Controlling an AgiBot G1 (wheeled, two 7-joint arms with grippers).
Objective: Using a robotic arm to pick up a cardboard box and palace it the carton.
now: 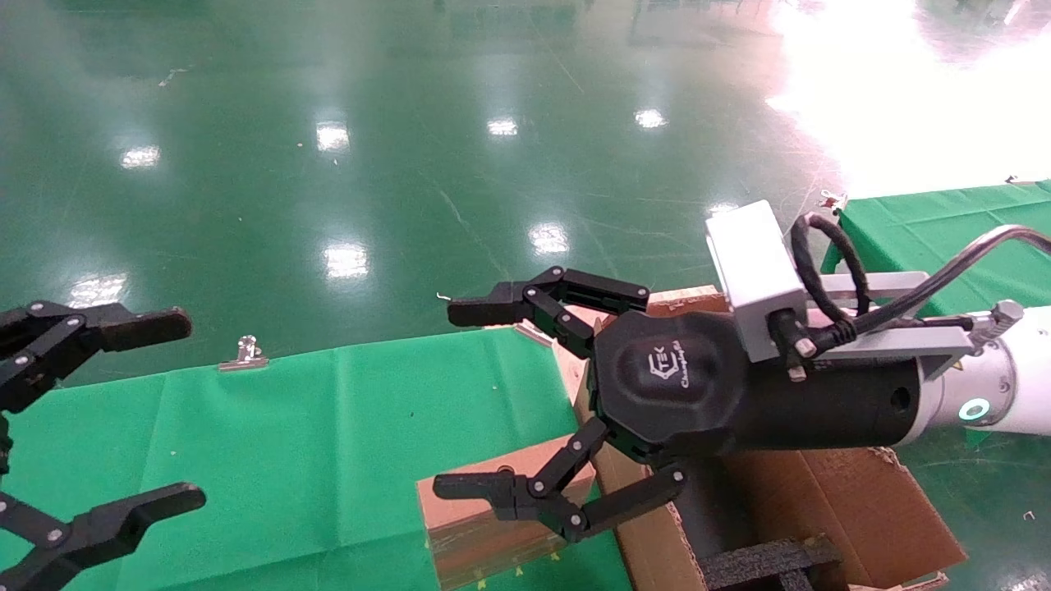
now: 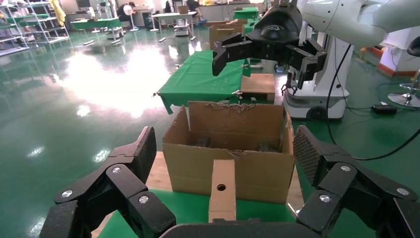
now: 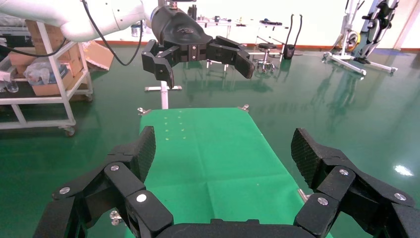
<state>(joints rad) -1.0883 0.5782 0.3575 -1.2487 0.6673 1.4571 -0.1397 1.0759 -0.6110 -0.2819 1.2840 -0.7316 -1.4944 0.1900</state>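
Beside the carton [image 1: 854, 501], touching or just short of its near wall, the cardboard box [image 1: 484, 525] lies flat on the green cloth [image 1: 328, 443], not yet picked up. In the left wrist view it shows as a narrow brown strip with a round hole in the face, its long axis running toward the carton wall and one short end pointing at that wall. The carton stands open, with ragged flaps and black foam blocks [image 1: 764, 562] inside. Over the cardboard box and the carton's near edge hangs the right gripper [image 1: 476, 402], carried on the robotic arm [image 1: 1010, 369] with its teal ring; its fingers are spread wide and hold nothing, one pair seeming to hang just over the box. The step in hand looks like the approach before the grasp. Next, I judge, that gripper must come down, set its fingers across the short width of the box and close, then lift and carry it over the carton wall. Well apart from the carton, at the far side of the cloth, the left gripper [image 1: 98, 427] waits spread open and empty.
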